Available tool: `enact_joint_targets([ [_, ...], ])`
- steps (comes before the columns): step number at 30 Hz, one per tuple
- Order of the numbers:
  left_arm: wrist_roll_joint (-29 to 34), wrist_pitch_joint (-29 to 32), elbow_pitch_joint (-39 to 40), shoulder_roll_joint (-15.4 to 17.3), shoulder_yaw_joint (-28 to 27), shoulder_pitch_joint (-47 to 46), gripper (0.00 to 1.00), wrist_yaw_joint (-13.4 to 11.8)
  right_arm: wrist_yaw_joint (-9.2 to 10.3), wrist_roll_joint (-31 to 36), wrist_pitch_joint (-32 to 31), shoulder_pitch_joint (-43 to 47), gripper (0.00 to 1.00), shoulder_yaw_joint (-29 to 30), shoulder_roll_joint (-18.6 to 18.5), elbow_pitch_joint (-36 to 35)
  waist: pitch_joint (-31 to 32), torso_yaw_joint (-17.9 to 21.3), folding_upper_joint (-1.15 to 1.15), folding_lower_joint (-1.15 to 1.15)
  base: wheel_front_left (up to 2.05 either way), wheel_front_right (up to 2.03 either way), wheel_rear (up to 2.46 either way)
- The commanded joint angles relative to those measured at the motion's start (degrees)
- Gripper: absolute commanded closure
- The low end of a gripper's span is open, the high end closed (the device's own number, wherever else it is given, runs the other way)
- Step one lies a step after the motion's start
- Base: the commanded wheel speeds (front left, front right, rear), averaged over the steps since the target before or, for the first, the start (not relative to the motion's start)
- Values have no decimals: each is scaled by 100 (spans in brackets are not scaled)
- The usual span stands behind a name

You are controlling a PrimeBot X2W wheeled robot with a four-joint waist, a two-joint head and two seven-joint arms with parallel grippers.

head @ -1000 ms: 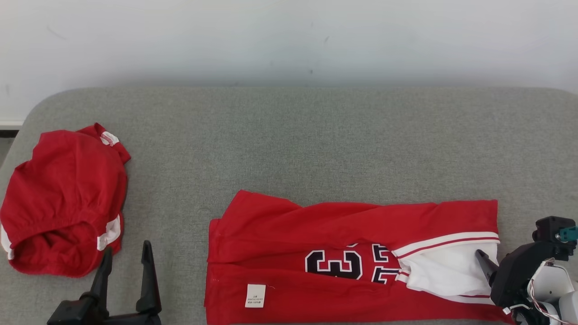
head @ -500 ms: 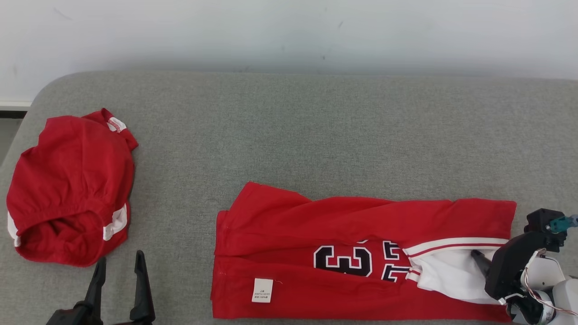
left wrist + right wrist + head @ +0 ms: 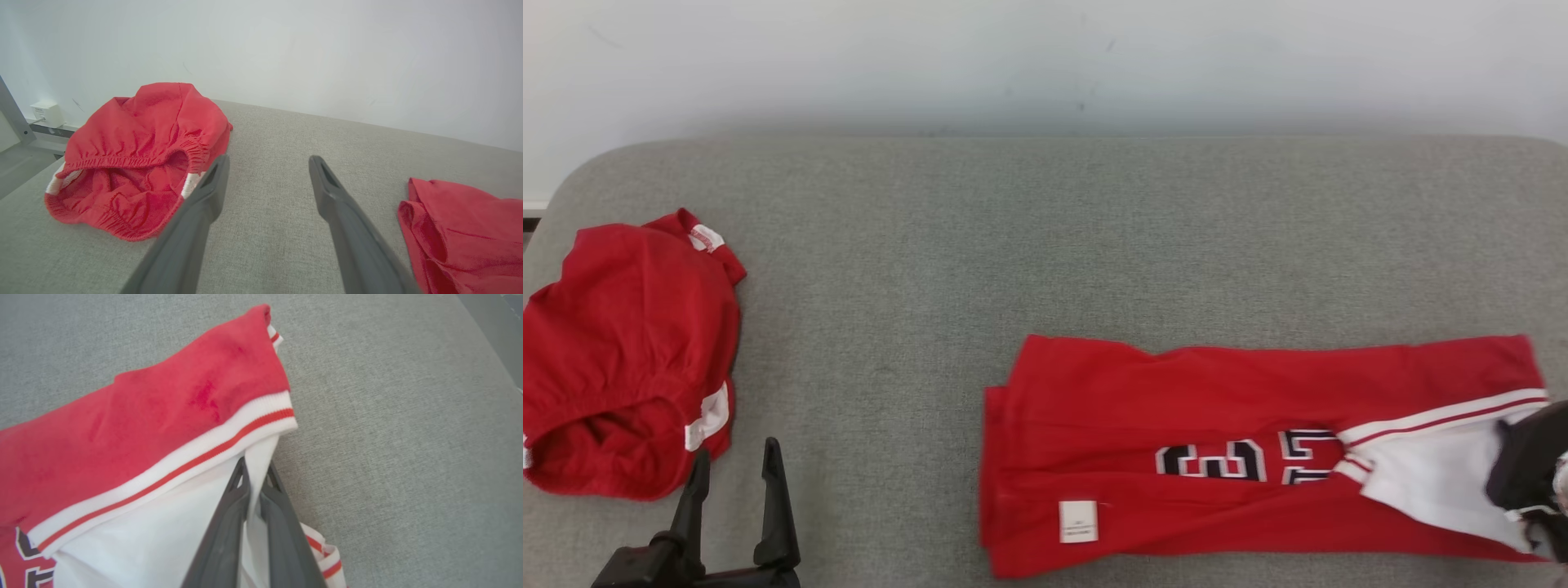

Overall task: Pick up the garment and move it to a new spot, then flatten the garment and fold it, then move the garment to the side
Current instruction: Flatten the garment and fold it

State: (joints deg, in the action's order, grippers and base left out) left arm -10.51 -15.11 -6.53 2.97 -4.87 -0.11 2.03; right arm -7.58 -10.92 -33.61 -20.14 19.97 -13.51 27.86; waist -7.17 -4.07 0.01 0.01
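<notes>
- Right pincer [image 3: 255, 470] is pressed together on a fold of the white cloth at the jersey's [image 3: 1176, 400] right end; in the right wrist view the white layer runs up between its two dark fingers [image 3: 229, 522].
- In the head view this pincer is a blurred dark shape that comes in low from the right, over the jersey's white panel.
- The jersey is red with white-and-red striped trim and black-and-white numerals [image 3: 1245, 459]. It is folded lengthwise into a long band, with a small white label [image 3: 1078, 521] near its left end.
- It lies flat along the near edge of the grey cloth-covered counter [image 3: 1045, 245], toward the near right corner.
- Left pincer [image 3: 735, 453] sits at the near edge on the left half, its fingers spread wide with nothing between them, pointing toward the far edge.
- A second red garment [image 3: 629, 351] with an elastic waistband lies bunched by the counter's left edge, just beside the left pincer and well apart from the jersey.
- A pale wall [image 3: 1045, 65] stands behind the far edge.
</notes>
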Motion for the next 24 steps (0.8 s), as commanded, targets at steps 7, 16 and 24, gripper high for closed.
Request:
enact_joint_targets([
  [7, -12, -2, 82, -6, 86, -118, 0, -26, 17, 475, -2, -49, 100, 544, -390, -351, 75, 200, -1, -1, 0, 0, 0],
  [16, -97, -3, 22, -5, 224, -70, 0, -100, 17, 450, -191, 228, 100, -34, -295, -1041, 215, 273, -1, -1, 0, 0, 0],
  [24, -170, -3, 55, -6, 161, 123, 0, -150, 17, 86, -388, 713, 100, -1579, 114, -1881, 382, 229, -1, -1, 0, 0, 0],
])
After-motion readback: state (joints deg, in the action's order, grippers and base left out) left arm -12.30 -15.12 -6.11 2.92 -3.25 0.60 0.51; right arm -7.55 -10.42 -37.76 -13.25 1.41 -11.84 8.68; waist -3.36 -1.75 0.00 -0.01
